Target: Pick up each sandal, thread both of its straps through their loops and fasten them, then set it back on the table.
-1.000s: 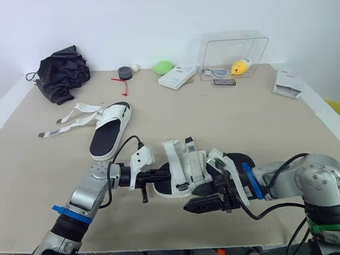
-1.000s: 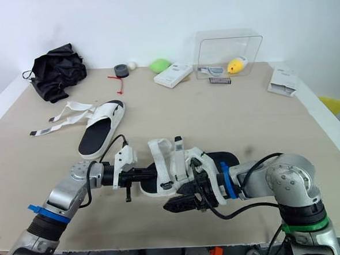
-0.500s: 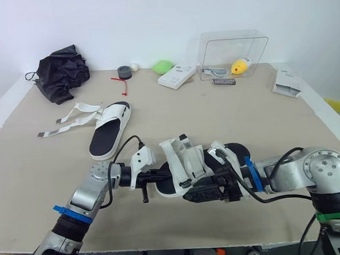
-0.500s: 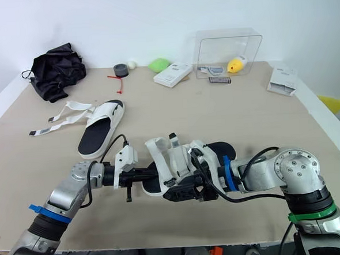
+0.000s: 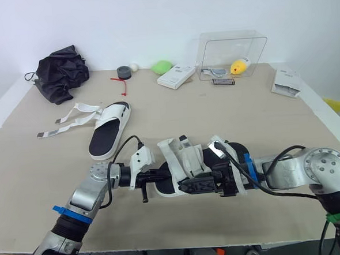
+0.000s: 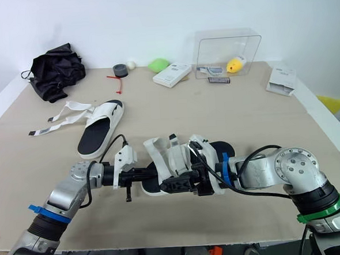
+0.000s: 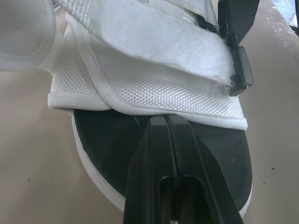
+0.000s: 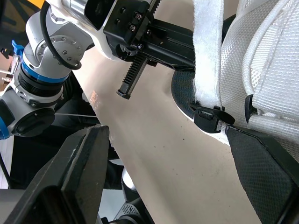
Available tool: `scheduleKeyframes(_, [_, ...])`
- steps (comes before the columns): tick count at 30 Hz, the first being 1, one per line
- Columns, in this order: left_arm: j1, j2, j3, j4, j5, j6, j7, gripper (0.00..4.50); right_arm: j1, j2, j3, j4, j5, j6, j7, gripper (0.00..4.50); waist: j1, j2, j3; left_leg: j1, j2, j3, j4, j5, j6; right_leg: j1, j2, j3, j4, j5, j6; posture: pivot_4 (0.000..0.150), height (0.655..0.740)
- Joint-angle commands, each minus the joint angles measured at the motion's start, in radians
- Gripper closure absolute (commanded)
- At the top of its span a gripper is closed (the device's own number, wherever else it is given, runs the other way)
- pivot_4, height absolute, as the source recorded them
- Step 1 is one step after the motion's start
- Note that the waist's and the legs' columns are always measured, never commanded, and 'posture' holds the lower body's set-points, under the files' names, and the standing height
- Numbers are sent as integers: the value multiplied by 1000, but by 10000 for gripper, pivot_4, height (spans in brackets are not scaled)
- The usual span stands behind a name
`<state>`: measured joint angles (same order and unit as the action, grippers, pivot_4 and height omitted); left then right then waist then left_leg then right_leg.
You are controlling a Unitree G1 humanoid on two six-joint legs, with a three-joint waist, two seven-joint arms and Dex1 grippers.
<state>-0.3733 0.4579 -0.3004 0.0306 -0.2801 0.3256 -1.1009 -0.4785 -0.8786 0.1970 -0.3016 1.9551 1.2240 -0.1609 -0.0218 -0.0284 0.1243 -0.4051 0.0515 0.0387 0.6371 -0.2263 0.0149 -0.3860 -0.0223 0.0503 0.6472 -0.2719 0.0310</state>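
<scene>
While the near sandal lies at the front middle of the worktop, the step seems to be threading its fuzzy white strap through the black loop. The left gripper, closed with its tips on the black footbed at the toe, should hold the sandal steady. The right gripper, wide open beside the loop, should pinch only the strap's end.
</scene>
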Motion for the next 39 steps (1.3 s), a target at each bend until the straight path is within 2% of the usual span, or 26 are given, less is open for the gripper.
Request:
scheduleKeyframes(1, [43,9,-70,55,54,38,-7,45000,-15,5,13,-29,17,-41,0,2172,0,0,0,0,0,0,0,0,0,0,0,0,0,0,0,1500,7400])
scheduleKeyframes(17, [47,8,-65,53,54,43,-5,45000,-9,29,51,2,17,-59,47,2172,1,1,0,-2,4,0,0,0,0,-3,2,0,0,0,-7,1500,7400])
scheduleKeyframes(36, [48,10,-66,60,58,36,-8,45000,-37,18,34,42,17,-45,45,2172,1,0,1,-2,2,1,-1,0,0,-3,1,1,0,0,-6,1500,7400])
scheduleKeyframes(37, [48,10,-66,60,58,36,-8,45000,-34,21,36,43,17,-49,38,7222,1,0,1,-3,2,1,-1,0,0,-3,1,1,0,0,-6,1500,7400])
scheduleKeyframes(39, [48,10,-66,60,58,36,-9,45000,-29,25,40,47,17,-54,19,14272,1,0,1,-3,2,1,-1,0,0,-3,1,1,0,0,-6,1500,7400])
